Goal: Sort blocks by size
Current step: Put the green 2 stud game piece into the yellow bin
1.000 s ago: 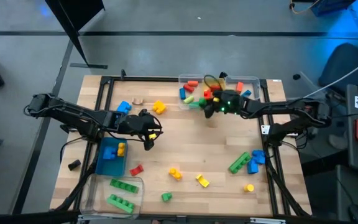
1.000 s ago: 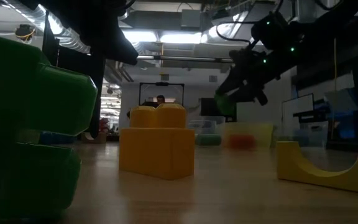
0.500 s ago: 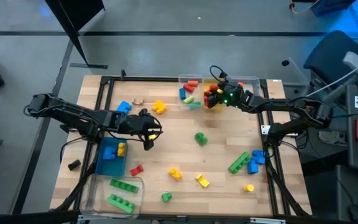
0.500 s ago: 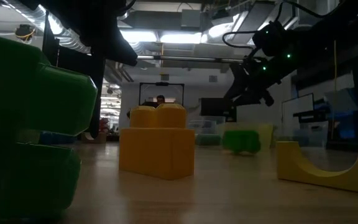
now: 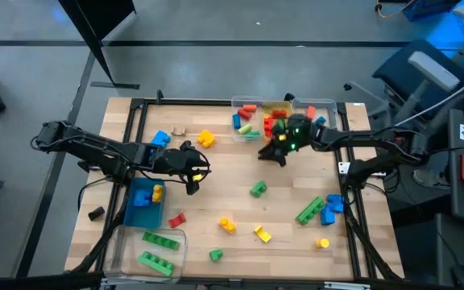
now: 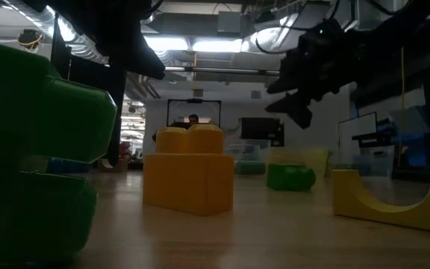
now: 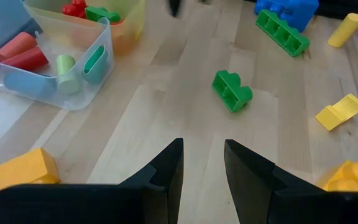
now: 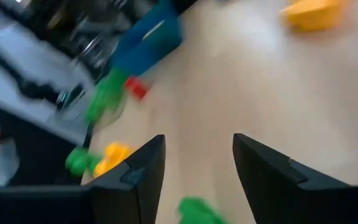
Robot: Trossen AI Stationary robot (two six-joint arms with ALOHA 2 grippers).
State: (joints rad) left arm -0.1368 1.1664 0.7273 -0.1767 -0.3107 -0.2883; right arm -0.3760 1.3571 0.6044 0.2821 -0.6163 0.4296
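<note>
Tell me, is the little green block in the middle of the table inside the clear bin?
No, the small green block lies on the bare wooden table, apart from the clear bin at the far edge.

Wood table [image 5: 240,209]: scattered blocks [image 5: 258,189], apparently five bins [image 5: 143,203].

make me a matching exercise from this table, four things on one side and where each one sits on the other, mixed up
Things:
1. small green block
2. blue bin
3. long green bars
4. right gripper

Places:
A. in the clear bin at the near left corner
B. above the table, just in front of the far clear bin
C. alone on bare wood near the table's middle
D. near the left edge, with a yellow block in it

Pairs: 1-C, 2-D, 3-A, 4-B
</note>
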